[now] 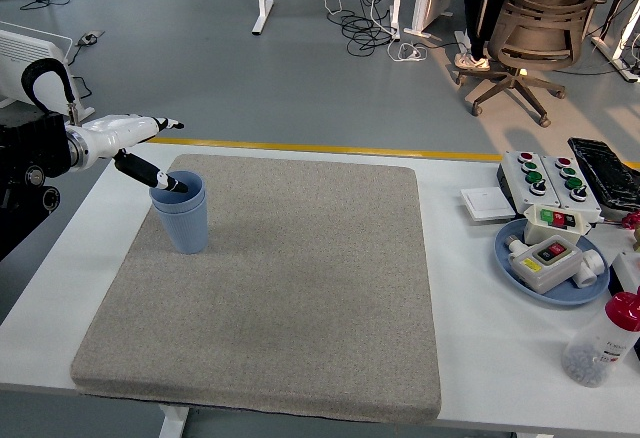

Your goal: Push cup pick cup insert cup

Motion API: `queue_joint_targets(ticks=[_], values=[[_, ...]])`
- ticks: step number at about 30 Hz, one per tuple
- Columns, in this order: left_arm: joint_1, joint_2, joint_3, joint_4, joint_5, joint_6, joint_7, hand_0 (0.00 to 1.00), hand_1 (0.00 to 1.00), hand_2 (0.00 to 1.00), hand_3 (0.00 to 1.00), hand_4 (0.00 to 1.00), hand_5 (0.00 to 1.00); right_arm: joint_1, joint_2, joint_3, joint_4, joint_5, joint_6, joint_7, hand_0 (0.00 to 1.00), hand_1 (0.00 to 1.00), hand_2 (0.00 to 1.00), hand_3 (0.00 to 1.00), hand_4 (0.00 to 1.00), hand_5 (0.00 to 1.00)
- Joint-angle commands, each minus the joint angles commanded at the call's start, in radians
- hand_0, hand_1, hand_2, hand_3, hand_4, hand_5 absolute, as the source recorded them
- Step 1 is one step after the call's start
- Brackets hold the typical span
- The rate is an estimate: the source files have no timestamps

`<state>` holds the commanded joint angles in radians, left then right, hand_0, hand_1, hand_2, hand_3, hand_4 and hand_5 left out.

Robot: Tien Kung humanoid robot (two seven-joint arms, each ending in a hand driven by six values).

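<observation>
The left hand (150, 148) hangs over the mat's (300, 288) far left corner, fingers (165, 180) spread and gripping nothing, one black tip at the cups' (181, 215) far rim. The cups sit just right of and below it, one nested fully in the other, upright, long axis vertical, mouths up. Insertion looks done; the hand can lift away leftward. No right arm shows.

I see two blue cups (180, 214) nested upright on the grey mat's (300, 288) far left part. My left hand (140, 148) sits beside them, fingers spread, thumb tip at the inner cup's rim. A blue plate (510, 258) of switch boxes sits right.
</observation>
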<state>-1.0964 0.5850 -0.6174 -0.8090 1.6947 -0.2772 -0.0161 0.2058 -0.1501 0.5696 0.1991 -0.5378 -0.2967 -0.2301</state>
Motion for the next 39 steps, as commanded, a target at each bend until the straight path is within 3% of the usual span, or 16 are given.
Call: queue_joint_targets(ticks=[3, 4, 9, 10, 15, 16, 18, 23, 27, 28, 32, 33, 34, 35, 37, 39], values=[[0.021, 0.009, -0.024, -0.027, -0.071, 0.102, -0.009, 0.998, 0.998, 0.998, 0.998, 0.998, 0.789, 0.0, 0.0, -0.005, 0.0, 0.008, -0.001, 0.002, 0.669, 0.614, 0.625, 0.579, 0.137, 0.473], [0.03, 0.012, -0.033, -0.039, -0.092, 0.134, -0.006, 0.949, 0.94, 0.998, 0.949, 0.798, 0.923, 0.0, 0.0, -0.005, 0.0, 0.009, -0.001, 0.002, 0.67, 0.613, 0.625, 0.579, 0.137, 0.473], [0.131, 0.03, -0.176, -0.184, -0.292, 0.339, 0.001, 0.949, 0.94, 0.998, 0.949, 0.798, 0.923, 0.002, 0.0, -0.004, -0.002, 0.009, 0.0, 0.004, 0.67, 0.613, 0.625, 0.579, 0.137, 0.473], [0.15, 0.033, -0.21, -0.211, -0.332, 0.385, 0.002, 0.571, 0.633, 0.631, 0.592, 0.608, 0.866, 0.002, 0.0, -0.006, -0.002, 0.012, 0.0, 0.005, 0.669, 0.614, 0.625, 0.58, 0.137, 0.474], [0.299, 0.033, -0.391, -0.382, -0.51, 0.573, 0.039, 0.571, 0.633, 0.631, 0.592, 0.608, 0.866, -0.003, -0.002, -0.01, -0.003, 0.023, 0.0, 0.009, 0.669, 0.614, 0.625, 0.58, 0.137, 0.474], [0.329, 0.029, -0.426, -0.415, -0.546, 0.584, 0.052, 0.43, 0.54, 0.537, 0.514, 0.554, 0.894, -0.005, -0.002, -0.009, -0.004, 0.021, 0.0, 0.009, 0.669, 0.614, 0.624, 0.579, 0.137, 0.475], [0.395, 0.022, -0.501, -0.485, -0.628, 0.575, 0.066, 0.43, 0.54, 0.537, 0.514, 0.554, 0.894, -0.007, -0.002, -0.003, -0.004, 0.013, 0.001, 0.008, 0.669, 0.614, 0.624, 0.579, 0.137, 0.475], [0.589, 0.006, -0.651, -0.652, -0.815, 0.468, 0.078, 0.393, 0.535, 0.534, 0.516, 0.535, 0.937, -0.013, -0.004, 0.008, -0.005, -0.004, 0.003, 0.007, 0.669, 0.613, 0.625, 0.579, 0.137, 0.474], [0.711, -0.005, -0.704, -0.733, -0.84, 0.377, 0.088, 0.393, 0.535, 0.534, 0.516, 0.535, 0.937, -0.015, -0.006, 0.01, -0.006, -0.009, 0.005, 0.008, 0.669, 0.613, 0.625, 0.579, 0.137, 0.474], [0.746, -0.011, -0.719, -0.756, -0.845, 0.344, 0.092, 0.458, 0.579, 0.581, 0.566, 0.581, 0.998, -0.016, -0.007, 0.008, -0.007, -0.007, 0.006, 0.01, 0.669, 0.613, 0.624, 0.579, 0.137, 0.475], [0.886, -0.064, -0.783, -0.822, -0.859, 0.232, 0.113, 0.458, 0.579, 0.581, 0.566, 0.581, 0.998, -0.021, -0.009, -0.006, -0.008, 0.021, 0.004, 0.018, 0.669, 0.613, 0.624, 0.579, 0.137, 0.475], [0.923, -0.092, -0.802, -0.834, -0.849, 0.202, 0.122, 0.458, 0.579, 0.581, 0.566, 0.581, 0.998, -0.025, -0.008, -0.015, -0.008, 0.038, 0.003, 0.023, 0.669, 0.613, 0.624, 0.579, 0.137, 0.475], [0.937, -0.099, -0.807, -0.837, -0.846, 0.193, 0.124, 0.561, 0.646, 0.638, 0.614, 0.647, 0.998, -0.025, -0.008, -0.017, -0.008, 0.042, 0.003, 0.024, 0.668, 0.613, 0.624, 0.579, 0.137, 0.476], [0.941, -0.102, -0.808, -0.838, -0.846, 0.19, 0.125, 0.561, 0.646, 0.638, 0.614, 0.647, 0.998, -0.025, -0.008, -0.017, -0.008, 0.043, 0.003, 0.024, 0.668, 0.613, 0.624, 0.579, 0.137, 0.476], [0.99, -0.17, -0.837, -0.851, -0.816, 0.121, 0.156, 0.561, 0.646, 0.638, 0.614, 0.647, 0.998, -0.031, -0.004, -0.017, -0.01, 0.052, 0.003, 0.027, 0.668, 0.613, 0.624, 0.579, 0.137, 0.476], [1.004, -0.2, -0.84, -0.854, -0.809, 0.085, 0.165, 0.561, 0.646, 0.638, 0.614, 0.647, 0.998, -0.032, -0.001, -0.009, -0.01, 0.042, 0.004, 0.025, 0.668, 0.613, 0.624, 0.579, 0.137, 0.476]])
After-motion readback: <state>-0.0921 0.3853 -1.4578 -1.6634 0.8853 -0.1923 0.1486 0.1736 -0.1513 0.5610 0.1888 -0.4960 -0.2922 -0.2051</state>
